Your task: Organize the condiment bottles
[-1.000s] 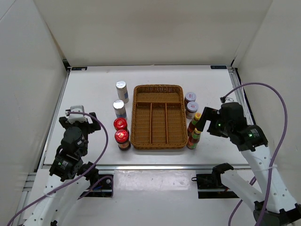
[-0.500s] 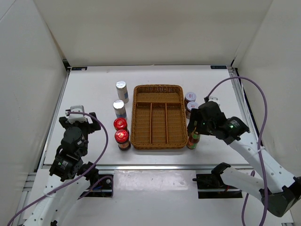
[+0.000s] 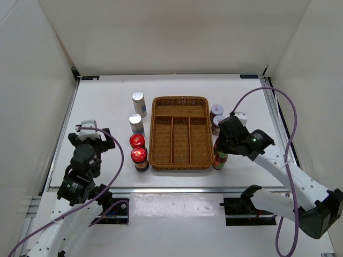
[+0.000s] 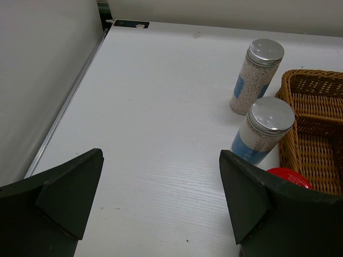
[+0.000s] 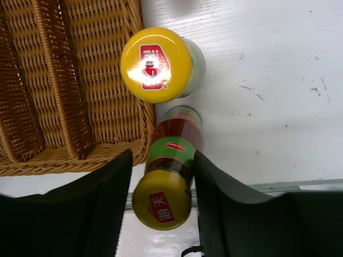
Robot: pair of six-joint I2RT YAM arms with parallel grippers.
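Note:
My right gripper (image 5: 162, 176) is closing on the neck of a yellow-capped, green-necked sauce bottle (image 5: 172, 147), which stands just off the near right corner of the wicker tray (image 5: 64, 158). A second sauce bottle (image 5: 155, 64) stands right behind it, against the tray's side. From above, the right gripper (image 3: 222, 147) covers both bottles, and two grey-lidded jars (image 3: 216, 111) stand behind it. Left of the tray stand two white shakers (image 3: 139, 103) and two red-lidded jars (image 3: 139, 155). My left gripper (image 4: 161, 198) is open over bare table, with the shakers (image 4: 265, 131) ahead to its right.
The brown wicker tray (image 3: 180, 160) with its divided compartments lies mid-table between the two groups of bottles. A metal rail (image 3: 161, 188) runs along the table's near edge, close to the near bottle. White walls close in the left, back and right sides.
The right arm moved left and down over the sauce bottles, and its jaws began closing on the near one. The left arm stayed still and open.

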